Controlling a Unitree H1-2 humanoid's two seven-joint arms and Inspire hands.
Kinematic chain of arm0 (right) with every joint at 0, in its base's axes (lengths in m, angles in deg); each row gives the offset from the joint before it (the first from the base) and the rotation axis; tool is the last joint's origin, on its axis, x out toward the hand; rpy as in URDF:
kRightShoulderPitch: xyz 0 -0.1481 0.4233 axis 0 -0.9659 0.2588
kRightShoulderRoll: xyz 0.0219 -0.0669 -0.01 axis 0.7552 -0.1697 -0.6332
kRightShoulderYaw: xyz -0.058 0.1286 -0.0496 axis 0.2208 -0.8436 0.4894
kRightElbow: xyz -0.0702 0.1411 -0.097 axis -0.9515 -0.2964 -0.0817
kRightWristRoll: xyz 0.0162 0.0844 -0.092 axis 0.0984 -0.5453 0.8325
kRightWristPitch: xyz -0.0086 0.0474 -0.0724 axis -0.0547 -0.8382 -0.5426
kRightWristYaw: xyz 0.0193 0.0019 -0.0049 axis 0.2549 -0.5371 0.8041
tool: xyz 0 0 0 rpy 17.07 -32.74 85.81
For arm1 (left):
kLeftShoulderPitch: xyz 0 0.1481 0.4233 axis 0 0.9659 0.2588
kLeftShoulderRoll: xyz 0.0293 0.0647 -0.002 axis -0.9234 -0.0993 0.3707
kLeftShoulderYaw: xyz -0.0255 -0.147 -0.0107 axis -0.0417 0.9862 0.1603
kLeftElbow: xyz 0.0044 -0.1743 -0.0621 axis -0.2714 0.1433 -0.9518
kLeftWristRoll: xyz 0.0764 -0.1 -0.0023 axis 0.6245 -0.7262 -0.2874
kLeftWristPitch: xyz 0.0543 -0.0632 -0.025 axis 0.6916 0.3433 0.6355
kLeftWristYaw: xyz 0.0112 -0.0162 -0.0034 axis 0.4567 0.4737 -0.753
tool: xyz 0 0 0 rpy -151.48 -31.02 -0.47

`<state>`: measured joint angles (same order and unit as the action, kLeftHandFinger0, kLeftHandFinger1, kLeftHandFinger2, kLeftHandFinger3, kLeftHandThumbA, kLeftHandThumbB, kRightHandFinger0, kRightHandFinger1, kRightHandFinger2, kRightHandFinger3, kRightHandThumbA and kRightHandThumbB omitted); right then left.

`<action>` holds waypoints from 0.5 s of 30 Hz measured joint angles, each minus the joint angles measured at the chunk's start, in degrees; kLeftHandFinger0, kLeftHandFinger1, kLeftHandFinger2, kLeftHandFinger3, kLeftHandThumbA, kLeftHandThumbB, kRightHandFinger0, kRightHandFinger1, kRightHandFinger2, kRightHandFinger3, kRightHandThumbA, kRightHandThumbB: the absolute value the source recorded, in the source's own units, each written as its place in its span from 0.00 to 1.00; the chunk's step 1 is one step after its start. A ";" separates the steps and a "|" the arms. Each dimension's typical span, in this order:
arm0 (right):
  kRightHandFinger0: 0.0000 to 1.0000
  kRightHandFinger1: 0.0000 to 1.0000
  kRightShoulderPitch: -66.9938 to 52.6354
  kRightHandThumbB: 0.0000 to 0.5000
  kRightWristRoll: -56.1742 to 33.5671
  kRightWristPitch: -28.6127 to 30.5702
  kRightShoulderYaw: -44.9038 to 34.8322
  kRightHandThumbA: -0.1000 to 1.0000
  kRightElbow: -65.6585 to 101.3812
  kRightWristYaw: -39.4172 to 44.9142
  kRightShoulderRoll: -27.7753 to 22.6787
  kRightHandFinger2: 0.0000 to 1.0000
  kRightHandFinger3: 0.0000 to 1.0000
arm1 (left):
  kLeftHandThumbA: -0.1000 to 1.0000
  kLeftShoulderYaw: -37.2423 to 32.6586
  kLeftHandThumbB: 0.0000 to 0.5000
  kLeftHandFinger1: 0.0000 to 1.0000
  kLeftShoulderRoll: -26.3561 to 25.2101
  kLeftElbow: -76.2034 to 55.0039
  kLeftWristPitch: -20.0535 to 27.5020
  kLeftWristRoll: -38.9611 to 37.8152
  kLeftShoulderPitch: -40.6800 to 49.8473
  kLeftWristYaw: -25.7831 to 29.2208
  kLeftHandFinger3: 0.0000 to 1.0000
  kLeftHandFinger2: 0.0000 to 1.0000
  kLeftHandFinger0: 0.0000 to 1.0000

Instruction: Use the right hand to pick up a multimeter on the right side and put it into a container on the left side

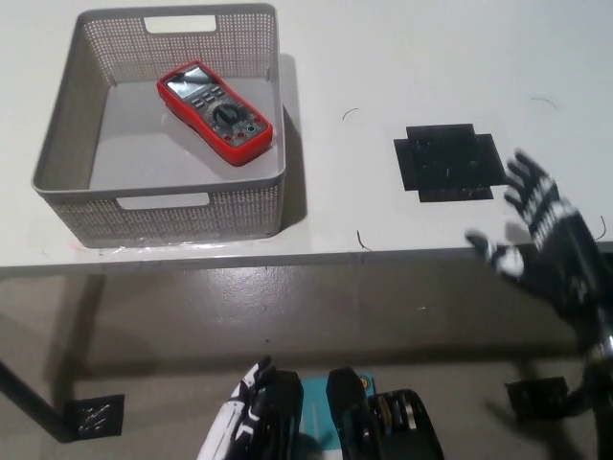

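1. I see a white table (383, 57) filling the upper half of the head view; its front edge runs straight across the frame, level.
2. A black cross-shaped patch (448, 162) lies flat on the tabletop, right of centre.
3. A few thin dark curved marks (363, 240) are scattered on the white surface, near the patch and the front edge.
4. Below the table edge I see a grey-beige floor (287, 316), smooth and slightly glossy.
5. Two dark square marks sit on the floor: one lower left (94, 415), one lower right (536, 395).
6. A dark table leg (21, 393) slants across the lower-left corner.
7. Lighting is even; soft shadows fall on the floor under the table.
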<state>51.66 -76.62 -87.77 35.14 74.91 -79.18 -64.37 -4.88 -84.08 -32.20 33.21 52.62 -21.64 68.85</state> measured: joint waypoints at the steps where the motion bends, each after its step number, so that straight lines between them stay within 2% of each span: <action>1: 1.00 1.00 -2.20 0.70 0.17 0.53 0.74 1.00 2.01 0.25 -0.29 1.00 1.00 | 1.00 0.31 0.88 1.00 0.02 0.00 0.06 0.01 -0.36 0.07 1.00 1.00 1.00; 5: 1.00 1.00 -10.03 0.63 1.21 4.04 3.81 0.99 7.78 1.31 -1.48 1.00 1.00 | 1.00 1.48 0.92 1.00 0.15 -0.26 0.32 0.05 -1.29 0.53 1.00 1.00 1.00; 6: 1.00 1.00 -11.32 0.68 1.47 4.90 4.50 0.99 7.70 1.46 -1.56 1.00 1.00 | 1.00 1.62 0.89 1.00 0.16 -0.24 0.35 0.05 -1.26 0.57 1.00 1.00 1.00; 10: 1.00 1.00 -14.37 0.68 2.31 7.76 6.44 1.00 4.81 1.72 -1.53 1.00 1.00 | 1.00 1.70 0.87 1.00 0.28 -0.24 0.43 -0.05 -1.13 0.61 1.00 1.00 1.00; 11: 1.00 1.00 -14.82 0.62 2.53 8.37 6.86 1.00 3.75 1.73 -1.48 1.00 1.00 | 1.00 1.71 0.88 1.00 0.28 -0.24 0.45 -0.05 -1.01 0.63 1.00 1.00 1.00; 12: 1.00 1.00 -15.31 0.60 2.85 9.19 7.52 1.00 2.20 1.72 -1.40 1.00 1.00 | 1.00 1.75 0.87 1.00 0.27 -0.24 0.46 -0.03 -0.79 0.67 1.00 1.00 1.00; 15: 1.00 1.00 -16.10 0.59 3.83 11.10 9.11 1.00 -2.34 1.69 -1.20 1.00 1.00 | 1.00 1.87 0.82 1.00 0.28 -0.23 0.46 -0.03 -0.28 0.75 1.00 1.00 1.00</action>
<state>35.56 -72.79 -76.67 44.24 72.57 -77.49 -65.57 -3.01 -83.80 -32.43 33.67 52.58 -21.91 69.60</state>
